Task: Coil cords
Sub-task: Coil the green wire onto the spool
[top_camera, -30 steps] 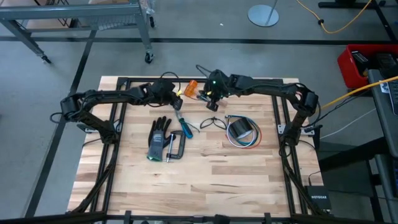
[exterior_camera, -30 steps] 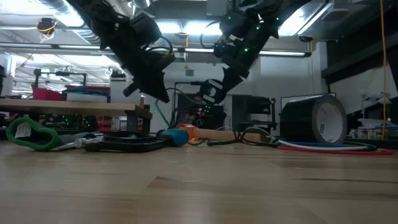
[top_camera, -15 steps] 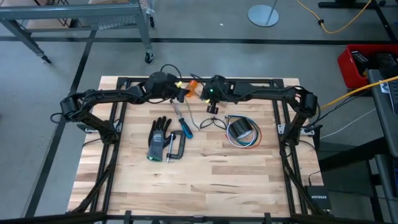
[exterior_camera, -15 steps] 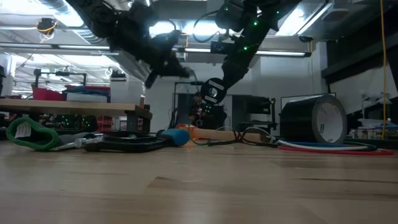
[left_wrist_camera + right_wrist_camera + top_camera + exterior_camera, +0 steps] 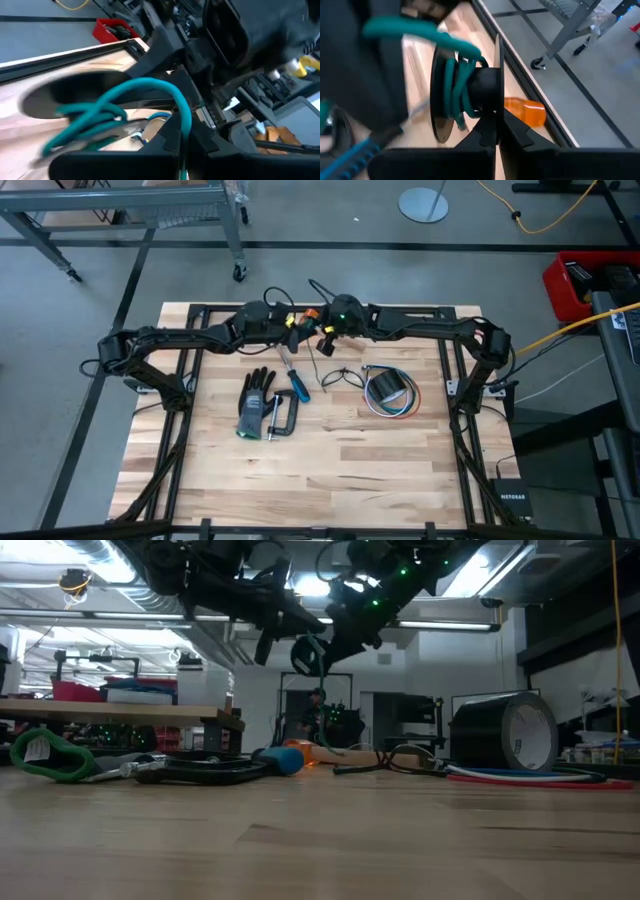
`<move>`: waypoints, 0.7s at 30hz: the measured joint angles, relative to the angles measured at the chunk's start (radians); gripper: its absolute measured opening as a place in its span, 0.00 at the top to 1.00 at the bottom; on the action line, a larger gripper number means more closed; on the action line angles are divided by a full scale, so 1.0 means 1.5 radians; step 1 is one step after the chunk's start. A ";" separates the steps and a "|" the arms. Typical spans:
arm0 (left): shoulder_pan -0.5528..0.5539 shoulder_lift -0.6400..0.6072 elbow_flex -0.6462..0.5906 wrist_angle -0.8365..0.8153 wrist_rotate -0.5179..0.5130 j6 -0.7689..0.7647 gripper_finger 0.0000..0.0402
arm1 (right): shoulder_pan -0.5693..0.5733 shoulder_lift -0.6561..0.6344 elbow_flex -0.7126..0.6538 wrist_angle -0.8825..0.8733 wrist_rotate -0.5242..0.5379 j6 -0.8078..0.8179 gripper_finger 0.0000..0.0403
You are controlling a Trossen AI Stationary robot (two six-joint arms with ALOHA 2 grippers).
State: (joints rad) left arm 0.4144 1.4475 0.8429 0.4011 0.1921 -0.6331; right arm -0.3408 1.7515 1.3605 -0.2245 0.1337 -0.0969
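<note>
Near the table's [image 5: 340,470] far edge both grippers meet above it, the glove [image 5: 255,402] left of the clamp [image 5: 283,415], tape roll [image 5: 388,388] right.

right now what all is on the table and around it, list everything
teal-green cord: one, wound on a black spool, held up between both grippers above the table's far edge
glove: one, black, left of centre
clamp: one, dark, beside the glove
screwdriver: one, blue handle, centre
tape roll: one, black, right of centre
wire bundle: red, white, blue, around the tape roll
black-framed glasses: one pair, left of the tape roll
orange item: one, far edge
table: one, pale wood
left gripper: shut
right gripper: shut
</note>
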 joint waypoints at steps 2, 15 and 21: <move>-0.008 0.000 0.000 0.003 0.000 0.000 1.00 | 0.000 0.000 0.000 0.015 -0.002 0.024 0.98; -0.054 0.000 0.001 -0.052 -0.084 0.100 1.00 | -0.034 0.000 0.000 0.082 0.008 0.149 0.98; -0.070 0.000 0.001 -0.088 -0.198 0.206 1.00 | -0.069 0.001 -0.001 0.112 -0.112 0.188 0.98</move>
State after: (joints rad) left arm 0.3098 1.4475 0.8444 0.2686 -0.1052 -0.3238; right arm -0.4441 1.7535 1.3594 -0.0568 -0.0344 0.1844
